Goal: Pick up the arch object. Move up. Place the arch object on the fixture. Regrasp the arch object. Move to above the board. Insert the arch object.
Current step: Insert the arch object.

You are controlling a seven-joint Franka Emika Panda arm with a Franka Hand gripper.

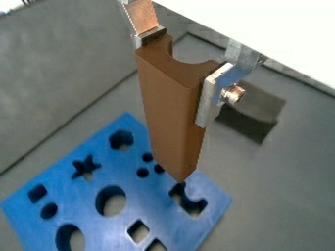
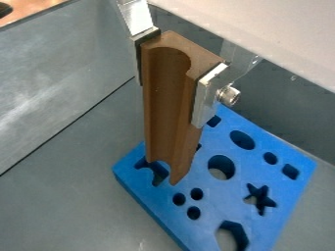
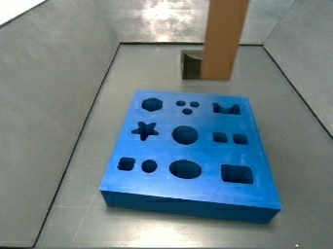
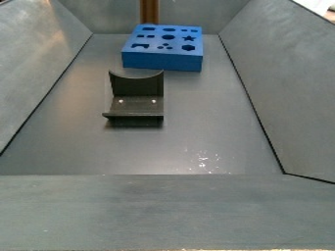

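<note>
Orange-brown arch object [image 1: 170, 113] hangs upright and long-axis vertical between the silver fingers [image 1: 216, 93] of the gripper [image 1: 177, 64], which are clamped on its upper end in both wrist views. The notch faces sideways, between the two fingers. The gripper body itself lies outside both side views; in a side view only the arch object [image 3: 227, 37] shows, dropping in from the top edge.

The lower end of the piece hovers over the blue board [image 1: 59, 201], near the arch-shaped hole at the board's edge; whether it touches the board cannot be told. Same relation in a wrist view [image 2: 167, 98], piece above the board's [image 2: 281, 211] left corner.

The fixture [image 4: 133, 96] sits on the grey floor, well apart from the board [image 4: 165, 61], nothing on it.

No writing, labels or brand marks legible on any item.
</note>
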